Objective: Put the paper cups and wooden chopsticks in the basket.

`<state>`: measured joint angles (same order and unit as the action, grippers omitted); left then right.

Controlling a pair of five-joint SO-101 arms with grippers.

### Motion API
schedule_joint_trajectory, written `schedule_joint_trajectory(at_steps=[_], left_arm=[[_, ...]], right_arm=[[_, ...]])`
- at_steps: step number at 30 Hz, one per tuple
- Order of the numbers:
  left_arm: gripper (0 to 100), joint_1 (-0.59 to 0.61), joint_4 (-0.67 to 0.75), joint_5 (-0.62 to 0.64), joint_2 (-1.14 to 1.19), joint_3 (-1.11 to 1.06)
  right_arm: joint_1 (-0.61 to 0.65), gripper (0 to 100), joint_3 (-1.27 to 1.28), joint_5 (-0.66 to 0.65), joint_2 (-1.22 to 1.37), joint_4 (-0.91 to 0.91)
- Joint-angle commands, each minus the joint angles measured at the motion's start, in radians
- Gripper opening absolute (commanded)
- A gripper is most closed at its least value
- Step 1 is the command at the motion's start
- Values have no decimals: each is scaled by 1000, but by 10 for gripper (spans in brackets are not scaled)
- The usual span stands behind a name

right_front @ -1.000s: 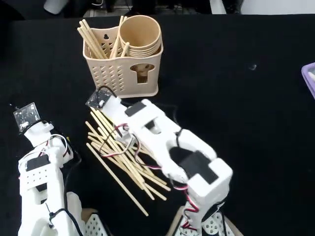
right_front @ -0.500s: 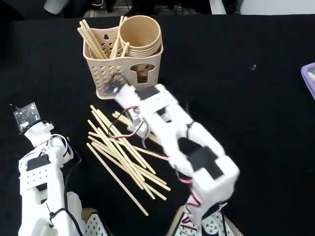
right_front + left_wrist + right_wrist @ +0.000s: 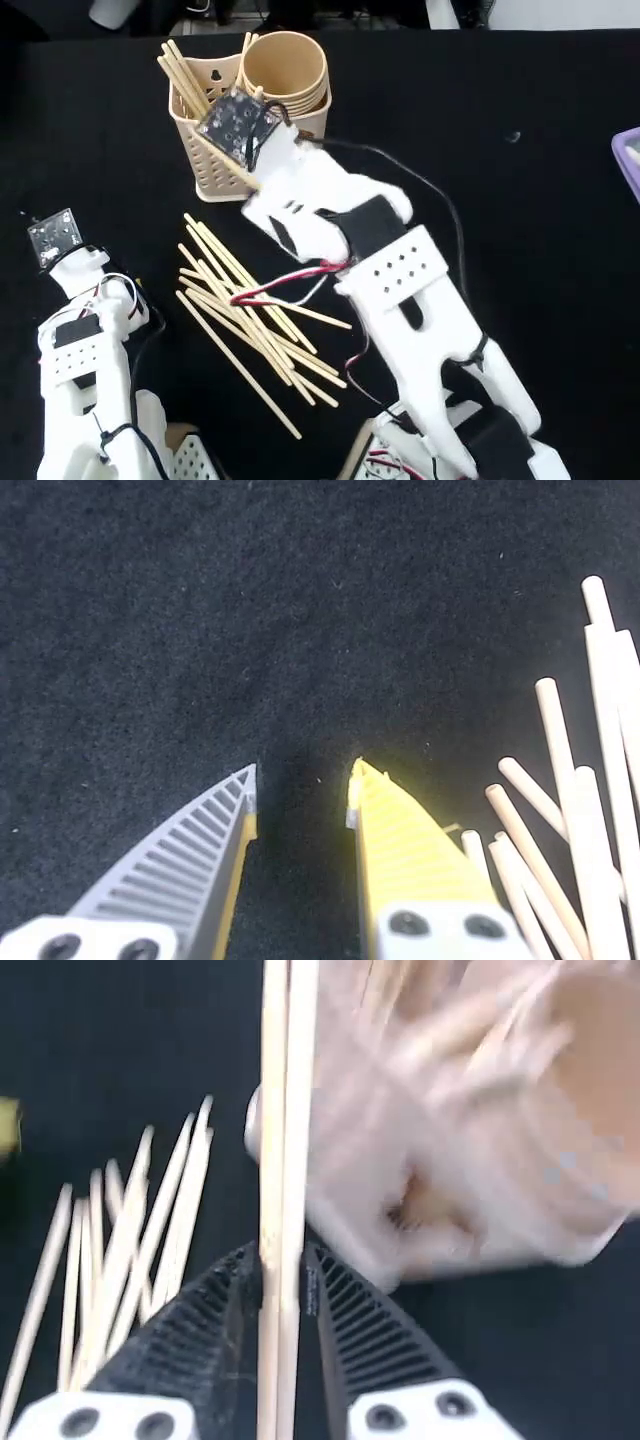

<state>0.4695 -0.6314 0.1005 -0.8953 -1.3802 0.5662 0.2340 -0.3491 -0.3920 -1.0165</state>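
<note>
The beige basket stands at the back of the black table, with a stack of paper cups and several wooden chopsticks inside. More loose chopsticks lie in a pile in front of it. My right gripper is shut on two chopsticks, held right at the basket's front wall; the pile lies in front of it. At the table's left, my left gripper hangs open over bare cloth, beside the ends of the pile's chopsticks.
The right arm stretches from the front edge across the pile's right side to the basket. The left arm stands at the front left. A purple object shows at the right edge.
The right arm has lifted off the pile and swung back to the basket with chopsticks in its gripper. The left arm has kept still.
</note>
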Motion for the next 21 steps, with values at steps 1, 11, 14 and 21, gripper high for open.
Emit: schedule_joint_trajectory(at_steps=[1,11,14,21], left_arm=[[152,-7,-2,-9,-20,5],[152,-10,-2,-9,-20,5],[152,-10,-2,-9,-20,5],[152,-10,-3,-9,-20,5]], right_arm=[[14,11,-7,95,-53,328],[15,11,-45,261,56,1074],[12,11,-125,261,159,1085],[14,11,-302,256,414,1085]])
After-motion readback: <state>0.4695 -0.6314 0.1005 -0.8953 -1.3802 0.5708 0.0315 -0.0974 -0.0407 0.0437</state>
